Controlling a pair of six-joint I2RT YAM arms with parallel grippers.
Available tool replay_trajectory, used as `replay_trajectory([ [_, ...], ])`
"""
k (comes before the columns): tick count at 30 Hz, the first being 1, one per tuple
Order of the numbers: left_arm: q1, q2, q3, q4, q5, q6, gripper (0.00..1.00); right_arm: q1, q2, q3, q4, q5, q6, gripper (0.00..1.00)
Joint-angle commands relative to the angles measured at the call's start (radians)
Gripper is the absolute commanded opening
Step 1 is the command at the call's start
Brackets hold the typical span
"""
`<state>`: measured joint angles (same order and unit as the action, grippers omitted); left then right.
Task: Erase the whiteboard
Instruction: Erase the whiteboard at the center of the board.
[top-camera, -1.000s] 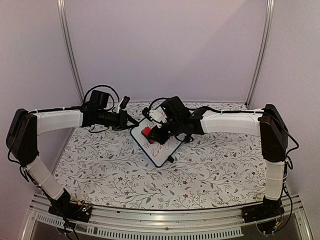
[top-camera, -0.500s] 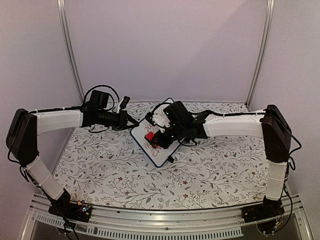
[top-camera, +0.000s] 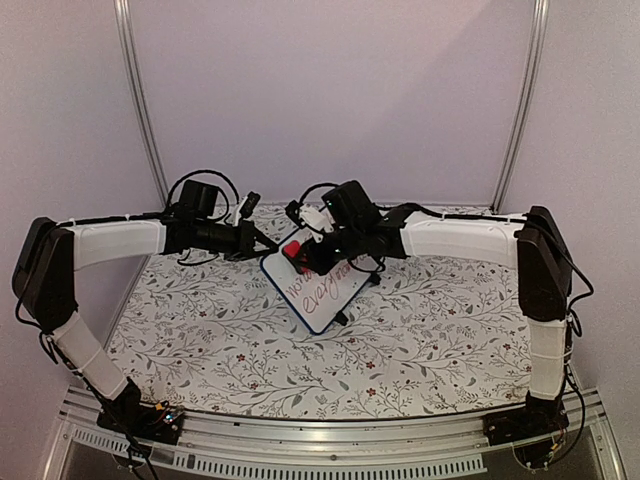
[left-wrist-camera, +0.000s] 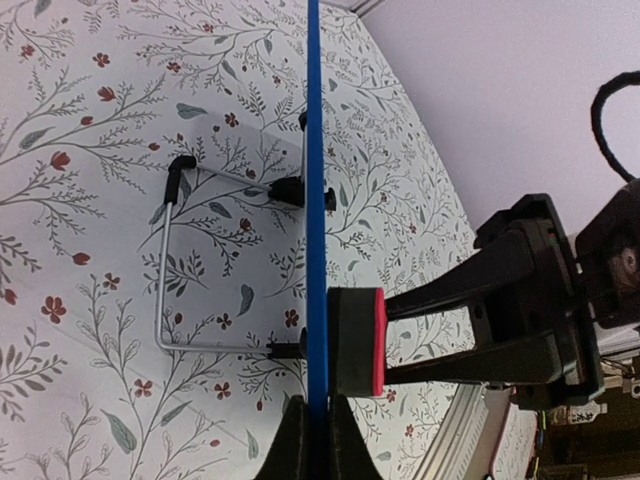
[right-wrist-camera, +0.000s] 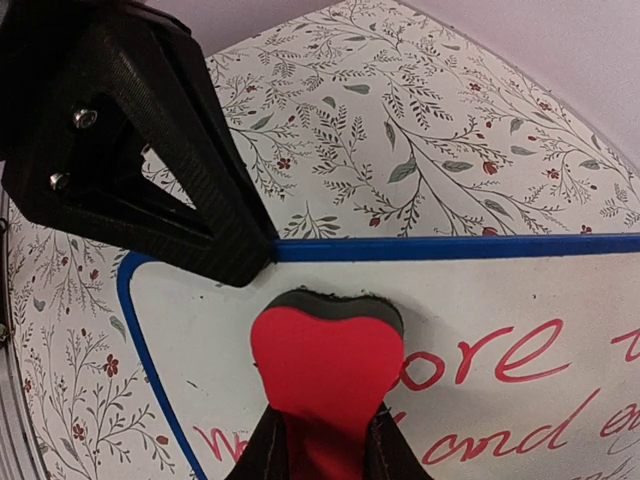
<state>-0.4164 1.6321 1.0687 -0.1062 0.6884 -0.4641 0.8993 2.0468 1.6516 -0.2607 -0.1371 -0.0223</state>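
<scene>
While red handwriting covers most of its face, the whiteboard (top-camera: 322, 292) leans on a wire stand (left-wrist-camera: 165, 300) at the middle of the flowered tabletop (top-camera: 200, 330), toward the back. Only fragments can be read: "ore" and "and" up close, perhaps "every" from above. No brand or label shows. A red eraser (right-wrist-camera: 318, 365) with a dark pad presses on the board near one corner, just below the blue frame, pinched narrowly by the right pincer (right-wrist-camera: 320, 445). The left pincer (left-wrist-camera: 310, 445) is clamped tight on the frame's edge beside it, steadying the board. Wiping looks barely begun. Next, the eraser likely needs firm strokes across the words while the board is braced.
</scene>
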Motion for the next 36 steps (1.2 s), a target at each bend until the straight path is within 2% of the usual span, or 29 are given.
replay_trajectory([
  [1,-0.021,0.014,0.0,0.006,0.029,0.014,0.0,-0.011,0.045,0.046,-0.008,0.005,0.001,0.14],
  [23,-0.023,0.007,-0.001,0.006,0.026,0.014,0.0,-0.01,-0.082,-0.223,-0.018,-0.002,0.018,0.14],
  [29,-0.024,0.009,0.0,0.006,0.026,0.014,0.0,-0.01,-0.089,-0.227,-0.007,0.004,0.018,0.14],
  [36,-0.024,0.009,0.0,0.006,0.028,0.014,0.0,-0.011,-0.051,-0.135,-0.009,0.035,0.018,0.14],
])
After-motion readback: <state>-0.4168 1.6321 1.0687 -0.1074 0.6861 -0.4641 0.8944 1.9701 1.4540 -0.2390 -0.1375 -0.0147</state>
